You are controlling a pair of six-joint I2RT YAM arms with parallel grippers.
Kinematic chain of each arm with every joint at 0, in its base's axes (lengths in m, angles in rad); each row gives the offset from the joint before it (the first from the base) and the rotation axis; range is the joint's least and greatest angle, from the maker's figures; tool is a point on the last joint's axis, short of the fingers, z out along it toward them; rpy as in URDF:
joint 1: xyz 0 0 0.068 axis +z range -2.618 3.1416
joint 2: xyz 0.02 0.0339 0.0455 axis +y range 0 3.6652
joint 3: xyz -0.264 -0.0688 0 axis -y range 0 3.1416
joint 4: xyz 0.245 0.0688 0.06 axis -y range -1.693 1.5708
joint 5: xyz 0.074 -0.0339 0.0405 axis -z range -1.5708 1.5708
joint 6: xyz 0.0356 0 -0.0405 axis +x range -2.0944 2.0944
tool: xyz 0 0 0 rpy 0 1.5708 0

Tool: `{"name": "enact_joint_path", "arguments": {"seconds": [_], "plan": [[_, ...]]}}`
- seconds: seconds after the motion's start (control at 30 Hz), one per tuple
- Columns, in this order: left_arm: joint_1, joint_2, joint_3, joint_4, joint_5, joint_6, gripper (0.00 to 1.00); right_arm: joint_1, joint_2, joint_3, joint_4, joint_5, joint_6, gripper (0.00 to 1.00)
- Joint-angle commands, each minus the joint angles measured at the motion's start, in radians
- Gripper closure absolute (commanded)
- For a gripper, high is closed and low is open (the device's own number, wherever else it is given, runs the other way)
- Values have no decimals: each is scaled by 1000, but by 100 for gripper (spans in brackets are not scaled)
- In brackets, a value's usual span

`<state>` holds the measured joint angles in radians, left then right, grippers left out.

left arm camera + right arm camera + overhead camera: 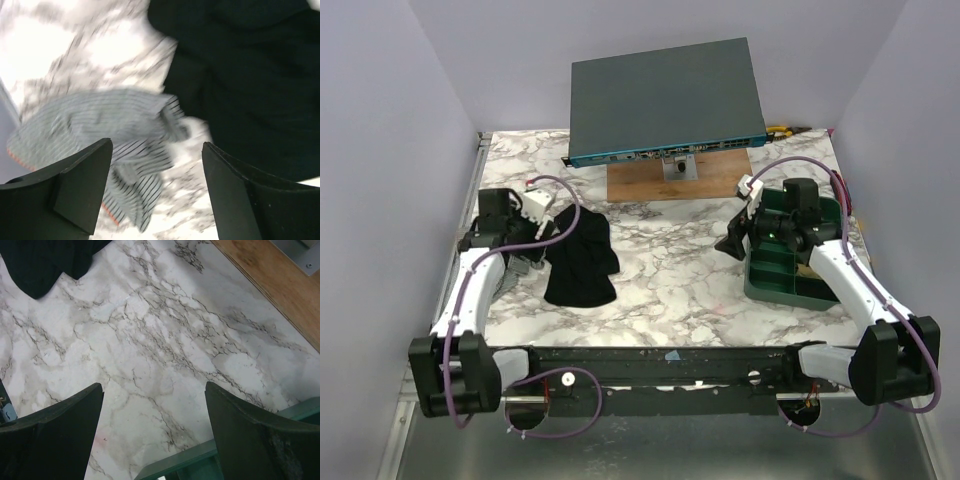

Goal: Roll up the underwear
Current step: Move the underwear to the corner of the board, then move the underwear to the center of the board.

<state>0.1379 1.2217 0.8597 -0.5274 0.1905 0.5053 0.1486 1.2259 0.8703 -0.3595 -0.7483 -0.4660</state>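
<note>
Where the two arms are bolted at the near edge of the counter (pixel 670 275), a black rail runs between their bases, and purple cables loop beneath it and along each arm. Just beyond, on the left side, the left tool (pixel 156 145) stands with its jaws well apart and holds nothing. The striped grey underwear (pixel 100 120) lies crumpled on the marble under it, mostly toward the left finger (pixel 80 185), with an orange edge showing at its corners. This wrist view is blurred, so I cannot tell whether either finger touches the cloth. Beside the striped piece, to its right, a black garment (pixel 582 260) lies flat in a rumpled heap on the left half of the counter. The two cloths lie very close, though I cannot tell whether they touch.

Over on the right, the right tool (pixel 152 387) hangs above bare marble, jaws wide and empty, well apart from both cloths. A green compartmented tray (pixel 790 280) sits at the right edge of the counter, under that arm's wrist, and its rim shows by the right finger in the wrist view.

Farther back, a wooden board (pixel 650 182) lies at the middle of the far side. A small metal stand (pixel 678 167) on it carries a dark grey flat box (pixel 665 100), tilted with a blue front strip facing the arms.
</note>
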Motion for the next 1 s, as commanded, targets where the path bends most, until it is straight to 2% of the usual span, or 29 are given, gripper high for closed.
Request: {"name": "enact_joint_path", "arguments": {"seconds": [0.0, 0.07, 0.23, 0.43, 0.73, 0.8, 0.97], "plan": [[-216, -120, -48, -7, 127, -15, 22, 17, 5, 7, 5, 16, 16, 14], [-324, -135, -89, 5, 104, 6, 22, 19, 3, 7, 4, 21, 17, 14], [-494, -129, -162, -54, 69, 95, 27, 21, -8, -5, 3, 26, 8, 14], [-695, -90, -205, -31, 34, 60, 29, 23, 9, -6, 7, 27, 4, 14], [-851, 139, -149, 38, -19, 48, 41, 24, 11, -16, 4, 39, -2, 14], [-863, 174, -141, 58, -23, 40, 48, 25, 10, -17, 4, 40, -2, 14], [-877, 221, -104, 67, -9, 24, 81, 24, 12, -16, 4, 35, 1, 14]]}}
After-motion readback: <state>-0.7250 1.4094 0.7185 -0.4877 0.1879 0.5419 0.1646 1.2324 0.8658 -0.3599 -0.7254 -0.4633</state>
